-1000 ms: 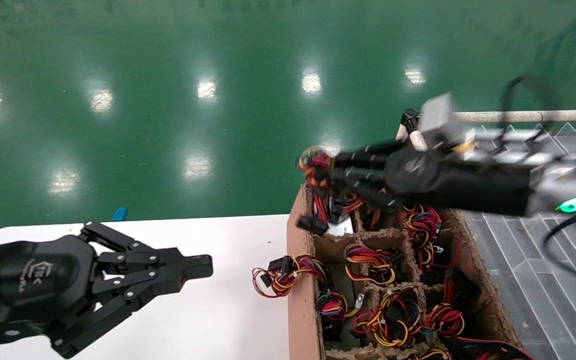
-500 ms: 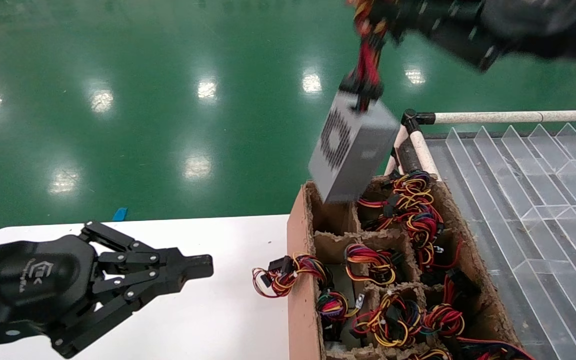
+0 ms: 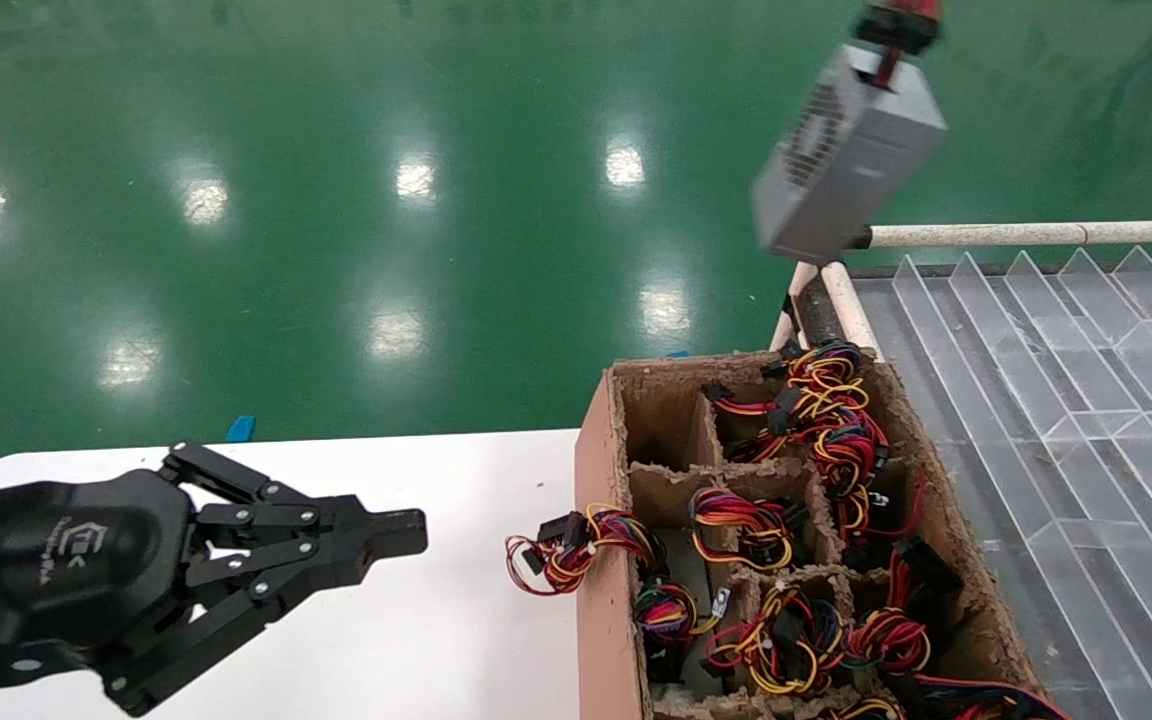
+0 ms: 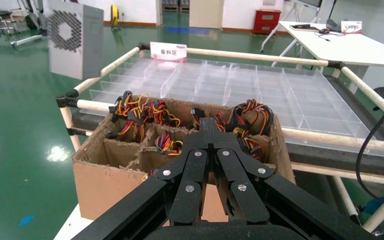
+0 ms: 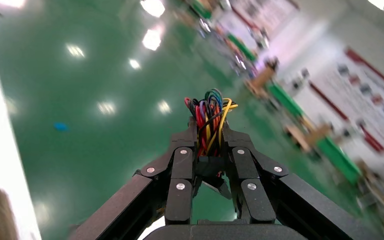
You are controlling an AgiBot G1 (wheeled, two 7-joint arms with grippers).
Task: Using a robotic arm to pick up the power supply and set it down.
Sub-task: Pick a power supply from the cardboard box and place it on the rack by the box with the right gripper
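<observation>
While my right gripper (image 5: 210,137) pinches only the wire bundle (image 5: 209,112), the power supply (image 3: 846,160) dangles, probably heavy and swing-prone; my left gripper (image 3: 391,535) idles, pressed together.

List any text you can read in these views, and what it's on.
"备料区": red-and-white sign on the rack rail, left wrist view.
White logo on the left claw body: lettering too small to read.
White placard on the far table: unreadable.
Wall posters in the right wrist view: blurred.
Power supply: no label visible.
</observation>
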